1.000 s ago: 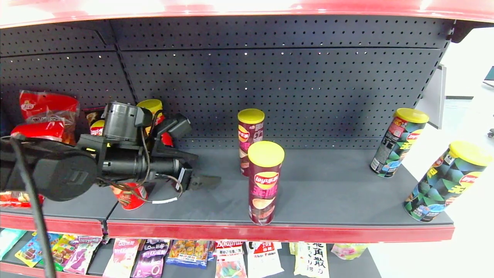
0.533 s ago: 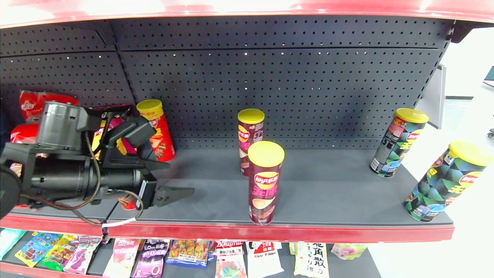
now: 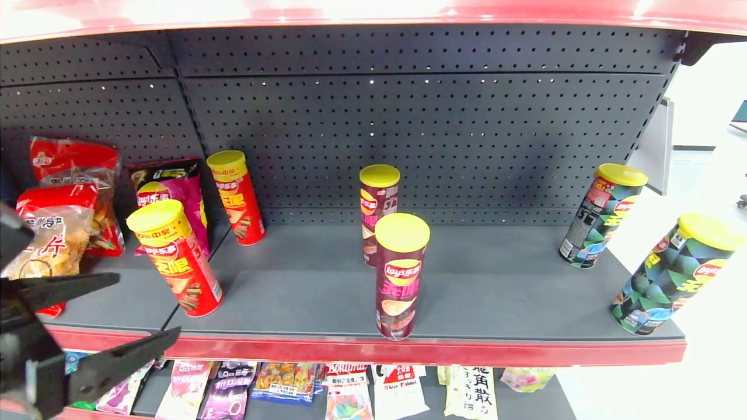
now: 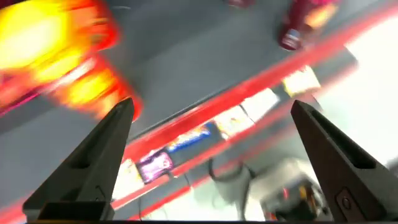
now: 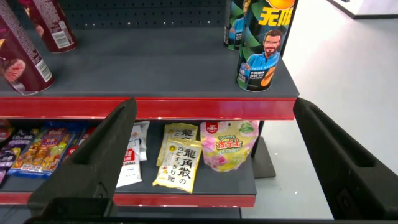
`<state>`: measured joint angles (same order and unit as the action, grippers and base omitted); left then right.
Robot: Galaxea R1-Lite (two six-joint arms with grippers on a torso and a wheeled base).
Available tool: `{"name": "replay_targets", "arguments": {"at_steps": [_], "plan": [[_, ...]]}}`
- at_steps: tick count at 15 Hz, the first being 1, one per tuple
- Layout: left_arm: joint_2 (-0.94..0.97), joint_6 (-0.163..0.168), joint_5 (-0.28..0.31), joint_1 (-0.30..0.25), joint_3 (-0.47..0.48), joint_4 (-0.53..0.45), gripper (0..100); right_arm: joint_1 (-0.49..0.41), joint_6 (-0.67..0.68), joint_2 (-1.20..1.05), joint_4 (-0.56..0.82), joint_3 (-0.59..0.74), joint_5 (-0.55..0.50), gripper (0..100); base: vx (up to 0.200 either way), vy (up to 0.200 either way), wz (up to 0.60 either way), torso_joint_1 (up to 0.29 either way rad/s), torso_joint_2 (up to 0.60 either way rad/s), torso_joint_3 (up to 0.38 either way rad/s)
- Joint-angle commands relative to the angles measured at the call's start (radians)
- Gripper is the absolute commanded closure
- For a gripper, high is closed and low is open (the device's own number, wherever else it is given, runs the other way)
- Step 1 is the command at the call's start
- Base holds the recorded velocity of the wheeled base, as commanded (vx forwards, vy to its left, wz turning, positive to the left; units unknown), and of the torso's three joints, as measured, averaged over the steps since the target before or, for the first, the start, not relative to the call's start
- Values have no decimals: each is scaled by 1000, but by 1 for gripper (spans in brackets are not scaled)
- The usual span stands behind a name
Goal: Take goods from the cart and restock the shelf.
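A red chip can (image 3: 175, 259) with a yellow lid stands near the front left of the grey shelf (image 3: 478, 291), and a second red can (image 3: 236, 198) stands behind it. My left gripper (image 3: 149, 305) is open and empty, low and in front of the shelf's red edge, just off the front can. In the left wrist view the gripper (image 4: 211, 109) has its jaws wide apart, with the red can (image 4: 56, 62) blurred off to one side. My right gripper (image 5: 214, 102) is open and empty in front of the shelf's right end.
Two maroon cans (image 3: 401, 277) (image 3: 378, 204) stand mid-shelf, one behind the other. Two green-black cans (image 3: 604, 216) (image 3: 671, 277) stand at the right end. Snack bags (image 3: 64, 192) fill the far left. The lower shelf holds several packets (image 5: 183, 155).
My left arm has pulled back off the shelf, leftward and up toward the front. The front red can it hid now stands uncovered.
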<state>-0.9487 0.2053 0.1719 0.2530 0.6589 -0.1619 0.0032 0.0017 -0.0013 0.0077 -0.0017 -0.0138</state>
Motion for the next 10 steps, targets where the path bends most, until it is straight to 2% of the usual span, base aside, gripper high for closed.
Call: {"name": "replay_targets", "arguments": {"at_steps": [1, 3, 4, 6, 8, 10], "plan": [[420, -158, -158, 32, -124, -33, 0, 0, 0, 1, 0, 0, 0, 0, 0, 0, 0, 0, 0, 0], [571, -167, -203, 23, -163, -39, 0, 0, 0, 1, 0, 0, 0, 0, 0, 0, 0, 0, 0, 0], [648, -184, -200, 26, -173, -82, 0, 0, 0, 1, 0, 0, 0, 0, 0, 0, 0, 0, 0, 0], [748, -185, -192, 26, -182, -171, 0, 0, 0, 1, 0, 0, 0, 0, 0, 0, 0, 0, 0, 0], [772, -207, -200, 26, -185, -185, 0, 0, 0, 1, 0, 0, 0, 0, 0, 0, 0, 0, 0, 0], [774, -188, -195, 25, -205, -183, 0, 0, 0, 1, 0, 0, 0, 0, 0, 0, 0, 0, 0, 0]]}}
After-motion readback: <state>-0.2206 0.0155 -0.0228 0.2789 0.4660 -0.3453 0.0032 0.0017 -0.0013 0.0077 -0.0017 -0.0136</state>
